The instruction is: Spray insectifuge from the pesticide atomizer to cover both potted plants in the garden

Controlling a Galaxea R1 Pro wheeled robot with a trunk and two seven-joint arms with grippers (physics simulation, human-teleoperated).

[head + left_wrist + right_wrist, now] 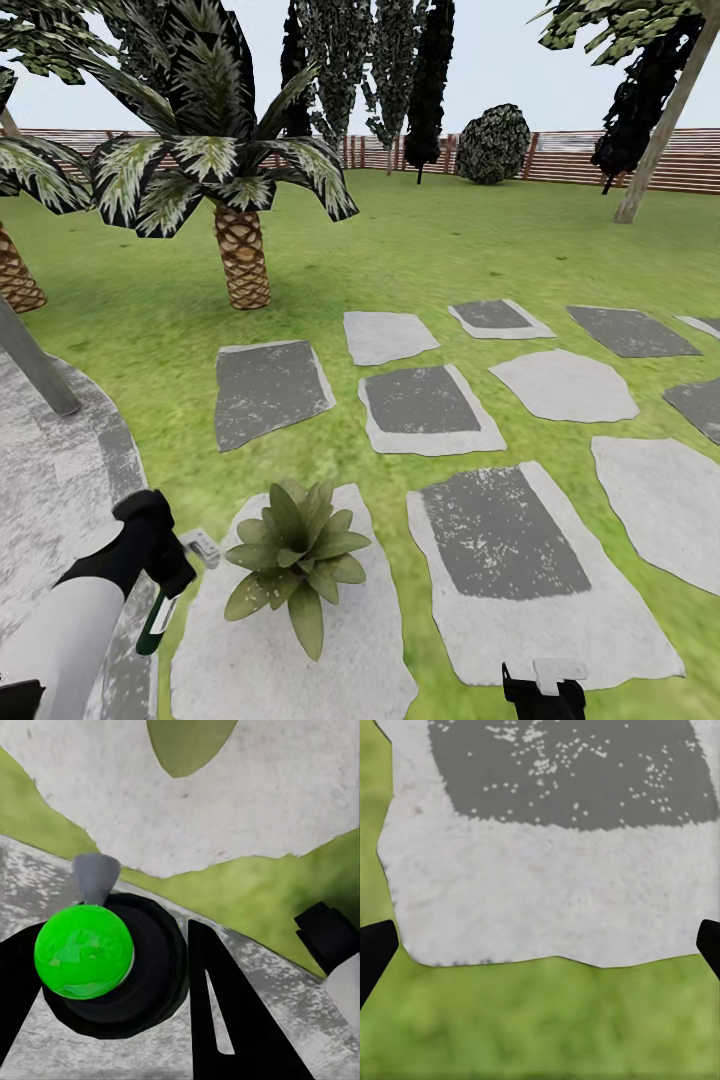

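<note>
Left gripper (165, 590) fingers clamp the atomizer (158, 620), seemingly nozzle toward the plant (298, 555) just beside it; right gripper (543, 690) wide open, empty.

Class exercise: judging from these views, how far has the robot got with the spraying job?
Done: the left gripper holds the pesticide atomizer, seen between its fingers in the wrist view. In hand: it hangs right beside one potted plant. No spray shows. Left: covering this plant and a second one. The right gripper is open.
</note>
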